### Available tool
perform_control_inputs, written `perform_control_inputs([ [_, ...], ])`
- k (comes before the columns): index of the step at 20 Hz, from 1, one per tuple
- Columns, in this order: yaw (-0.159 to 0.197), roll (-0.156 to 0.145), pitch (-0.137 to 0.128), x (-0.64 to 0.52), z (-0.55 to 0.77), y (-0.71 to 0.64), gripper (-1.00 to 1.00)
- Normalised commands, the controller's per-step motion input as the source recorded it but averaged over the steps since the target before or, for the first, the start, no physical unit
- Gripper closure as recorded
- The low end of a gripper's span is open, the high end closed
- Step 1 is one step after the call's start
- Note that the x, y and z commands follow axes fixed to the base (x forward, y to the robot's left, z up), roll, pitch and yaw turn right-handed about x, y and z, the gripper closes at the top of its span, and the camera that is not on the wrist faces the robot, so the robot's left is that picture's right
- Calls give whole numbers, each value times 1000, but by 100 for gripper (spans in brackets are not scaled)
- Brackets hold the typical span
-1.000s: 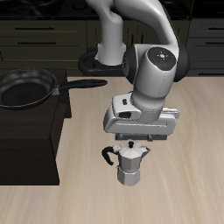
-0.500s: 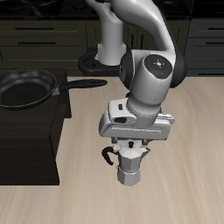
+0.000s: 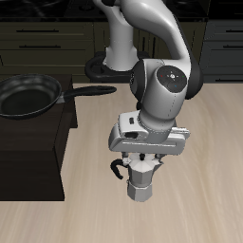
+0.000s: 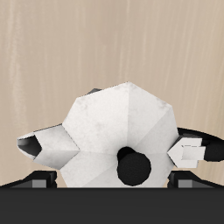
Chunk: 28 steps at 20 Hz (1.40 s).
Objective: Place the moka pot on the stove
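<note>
The moka pot stands upright on the wooden table, silver and faceted, its black handle pointing toward the black block. My gripper hangs straight above it, open, with the fingers low around the black lid knob. In the wrist view the pot's faceted lid fills the middle, with the knob close to the camera. The gripper has its fingers spread on either side of the lid and is not closed on it. The stove does not show in either view.
A black frying pan sits on top of a large black cabinet block beside the pot, with its long handle pointing toward the arm. Dark kitchen cabinets line the back. The robot base stands behind the gripper.
The gripper has come down a little over the moka pot and the arm has leaned slightly. The pot has not moved.
</note>
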Motion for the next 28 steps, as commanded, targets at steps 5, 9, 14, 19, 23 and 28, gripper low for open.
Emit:
perform_control_inputs([
  [5, 6, -10, 21, 23, -164, -90, -100],
  [9, -21, -21, 33, 54, -194, -178, -100],
  [14, 25, 12, 44, 64, -269, -26, -100],
  [19, -5, -5, -14, 2, -2, -25, 100],
  [23, 24, -18, -30, 17, 140, -103, 100],
  [28, 6, 4, -36, -27, 192, -8, 100],
])
